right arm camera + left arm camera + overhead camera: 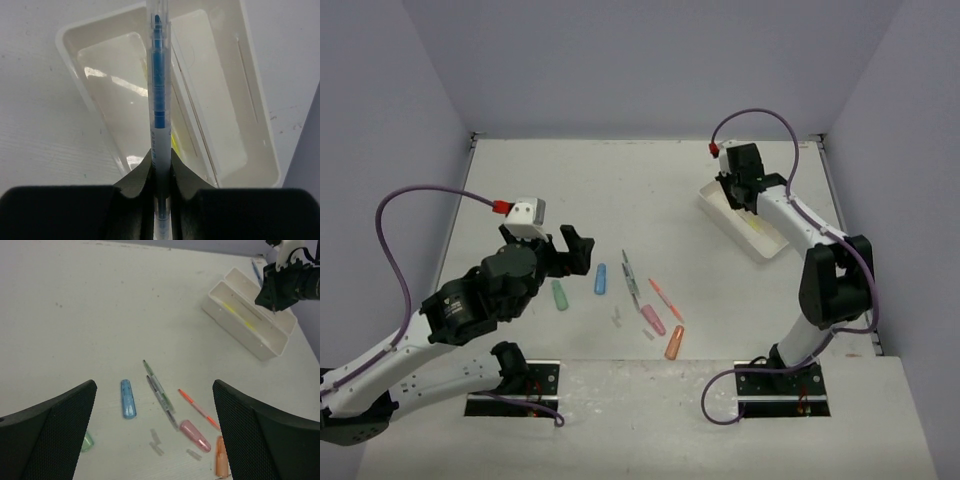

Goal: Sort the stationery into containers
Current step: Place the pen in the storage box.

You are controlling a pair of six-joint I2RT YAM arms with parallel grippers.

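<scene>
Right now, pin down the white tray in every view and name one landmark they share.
Top external: white tray right of centre, under the right gripper.
Left wrist: tray upper right, seen at an angle.
Right wrist: tray fills the upper middle, behind the blue pen.
Shared landmark: the right gripper, over the tray in all three.

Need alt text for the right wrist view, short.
The right arm's fingers are shut on a clear-barrelled blue pen, held pointing away over a white two-compartment tray on a pale table. A sliver of yellow shows inside the tray, just right of the pen.
</scene>
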